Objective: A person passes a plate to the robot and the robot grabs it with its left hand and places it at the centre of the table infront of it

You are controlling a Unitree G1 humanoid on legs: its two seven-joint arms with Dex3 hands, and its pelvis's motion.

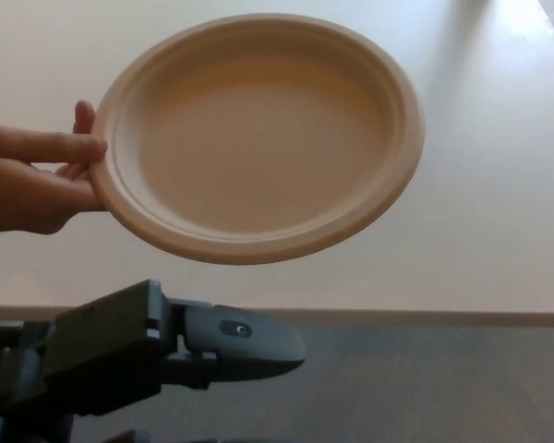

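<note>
One tan plate [258,138] hangs in the air over the white bench [480,231], pinched at its left rim by a person's hand [32,180]. Robot's left hand [157,355] sits near and below it, not touching, holding nothing, can't tell how its fingers are set.

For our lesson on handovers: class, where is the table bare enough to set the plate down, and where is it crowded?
The white table is bare right of and beyond the paper plate, up to its near edge. It is crowded at the left, where a person's hand pinches the plate's rim, with the robot's left hand below the plate.
</note>
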